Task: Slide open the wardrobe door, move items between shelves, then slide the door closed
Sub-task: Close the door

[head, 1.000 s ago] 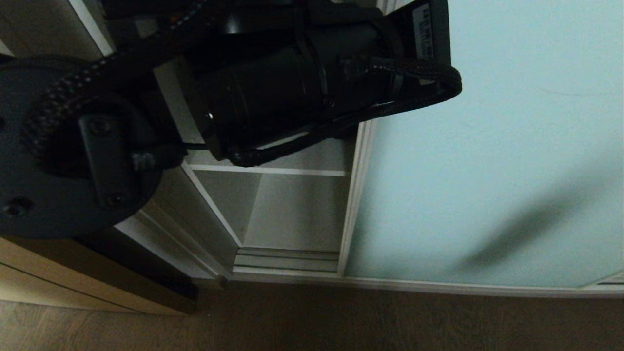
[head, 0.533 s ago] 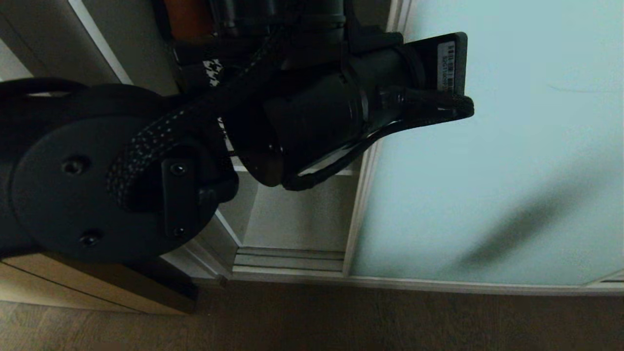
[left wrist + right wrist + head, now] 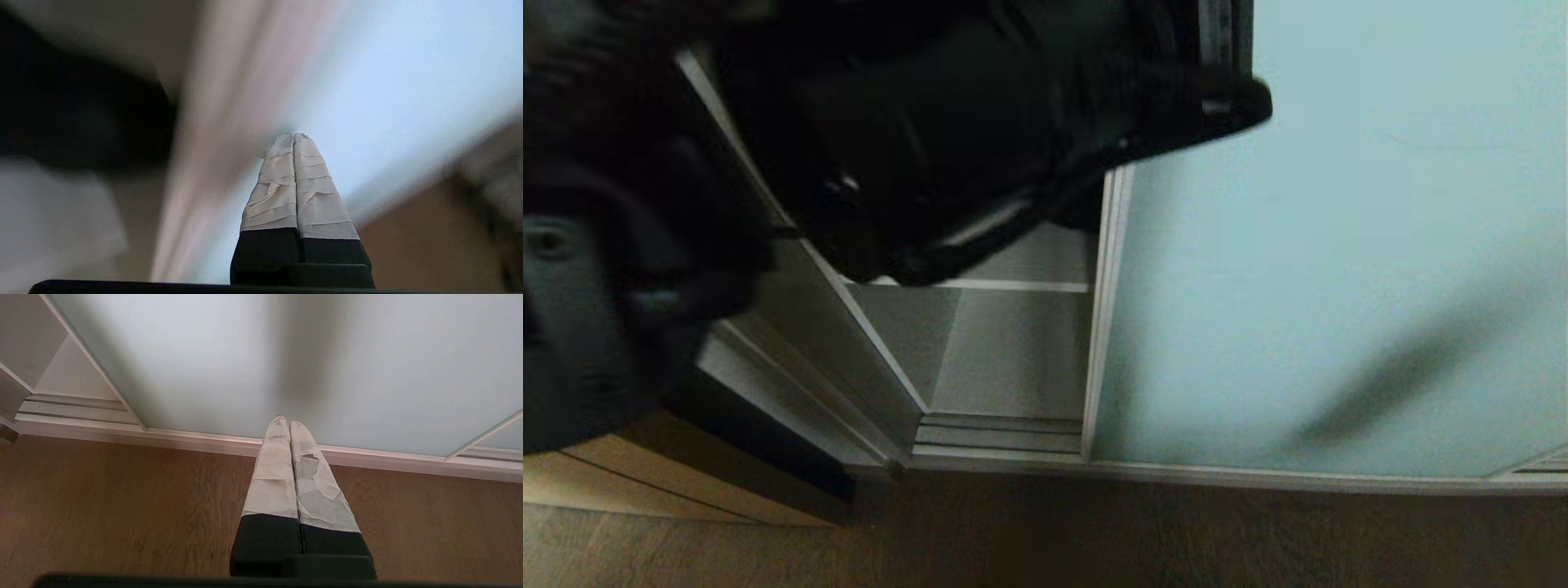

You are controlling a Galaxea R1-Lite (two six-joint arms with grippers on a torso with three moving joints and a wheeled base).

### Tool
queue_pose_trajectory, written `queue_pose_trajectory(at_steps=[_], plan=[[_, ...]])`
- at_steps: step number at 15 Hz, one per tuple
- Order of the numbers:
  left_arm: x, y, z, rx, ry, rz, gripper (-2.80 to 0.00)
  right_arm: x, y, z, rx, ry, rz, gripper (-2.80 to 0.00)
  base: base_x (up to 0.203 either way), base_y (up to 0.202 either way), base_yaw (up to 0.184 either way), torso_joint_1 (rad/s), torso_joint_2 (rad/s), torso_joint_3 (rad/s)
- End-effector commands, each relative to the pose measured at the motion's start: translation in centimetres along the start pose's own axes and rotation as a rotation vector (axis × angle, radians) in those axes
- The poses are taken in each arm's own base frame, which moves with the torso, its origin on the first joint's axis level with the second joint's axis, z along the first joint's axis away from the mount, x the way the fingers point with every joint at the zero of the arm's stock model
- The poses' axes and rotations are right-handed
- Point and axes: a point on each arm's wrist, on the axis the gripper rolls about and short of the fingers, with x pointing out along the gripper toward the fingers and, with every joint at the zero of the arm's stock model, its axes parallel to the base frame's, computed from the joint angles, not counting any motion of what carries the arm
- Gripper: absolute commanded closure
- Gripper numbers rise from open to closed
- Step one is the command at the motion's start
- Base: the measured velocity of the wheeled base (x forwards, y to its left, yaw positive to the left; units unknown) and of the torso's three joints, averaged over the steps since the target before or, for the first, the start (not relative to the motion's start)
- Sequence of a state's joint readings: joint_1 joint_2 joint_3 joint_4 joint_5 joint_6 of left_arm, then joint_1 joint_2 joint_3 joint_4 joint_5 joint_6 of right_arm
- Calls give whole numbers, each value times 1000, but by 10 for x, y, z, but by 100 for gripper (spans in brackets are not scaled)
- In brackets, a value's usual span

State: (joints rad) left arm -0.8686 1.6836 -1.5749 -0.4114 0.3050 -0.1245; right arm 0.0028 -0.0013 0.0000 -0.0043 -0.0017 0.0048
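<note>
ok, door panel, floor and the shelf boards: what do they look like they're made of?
Sliding door: probably frosted glass, pale teal, diffuse shadow on it, thin silver metal-looking frame. Floor: brown wood or wood-look laminate, grain visible. Shelf: matte grey board, likely laminate, pale front edge.

Grey shelf above brown floor

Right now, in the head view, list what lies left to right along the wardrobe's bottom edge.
tan wooden panel → wardrobe's left side wall → open lower compartment → door's silver frame edge → sliding wardrobe door
</note>
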Motion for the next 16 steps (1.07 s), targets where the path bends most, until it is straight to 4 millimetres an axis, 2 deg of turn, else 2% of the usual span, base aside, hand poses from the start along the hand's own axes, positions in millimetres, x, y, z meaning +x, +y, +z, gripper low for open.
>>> queue_pose_trajectory(at_steps=[1, 6, 9, 11, 16], plan=[[-26, 22, 27, 11, -44, 53, 0, 0, 0, 0, 0, -1, 0, 0, 0, 0, 0, 0, 0, 0], [-63, 39, 39, 16, -53, 113, 0, 0, 0, 0, 0, 1, 0, 0, 0, 0, 0, 0, 0, 0], [-87, 46, 58, 19, -99, 130, 0, 0, 0, 0, 0, -1, 0, 0, 0, 0, 0, 0, 0, 0], [-97, 48, 65, 31, -113, 127, 0, 0, 0, 0, 1, -1, 0, 0, 0, 0, 0, 0, 0, 0], [-102, 48, 67, 43, -120, 131, 0, 0, 0, 0, 0, -1, 0, 0, 0, 0, 0, 0, 0, 0]])
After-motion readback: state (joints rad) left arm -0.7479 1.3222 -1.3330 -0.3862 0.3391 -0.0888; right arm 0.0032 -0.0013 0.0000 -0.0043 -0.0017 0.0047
